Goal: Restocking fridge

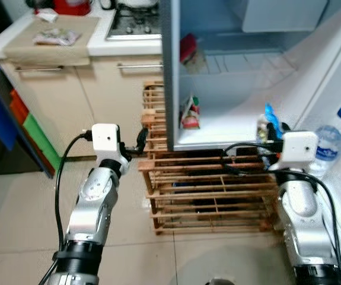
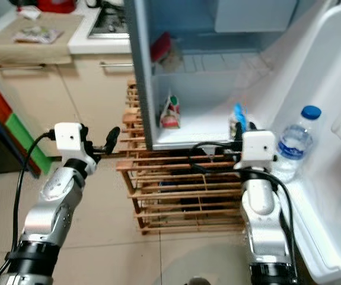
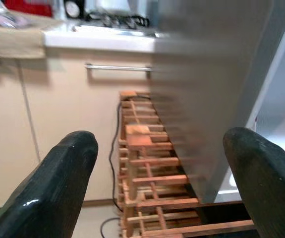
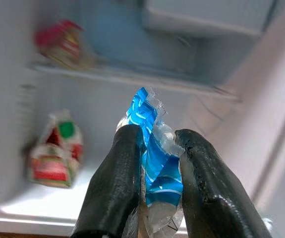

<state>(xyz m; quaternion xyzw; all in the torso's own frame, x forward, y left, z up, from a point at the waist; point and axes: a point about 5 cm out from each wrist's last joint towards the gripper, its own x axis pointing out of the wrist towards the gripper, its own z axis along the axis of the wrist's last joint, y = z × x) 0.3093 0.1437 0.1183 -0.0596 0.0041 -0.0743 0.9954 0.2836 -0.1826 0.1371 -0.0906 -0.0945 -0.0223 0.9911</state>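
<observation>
- Right end effector (image 4: 152, 183) of mine is clamped on the blue packet (image 4: 154, 148), both fingers pressing its crinkled sides, its long axis upright.
- From the packet, the fridge's bottom shelf (image 1: 229, 133) lies straight ahead and slightly below; a small carton (image 1: 190, 113) stands well to my left on it.
- A water bottle (image 1: 330, 142) sits in the door rack on my right.
- Left end effector (image 2: 112, 138) hangs with fingers apart beside the wooden rack (image 1: 206, 190), farther from the shelf.
</observation>
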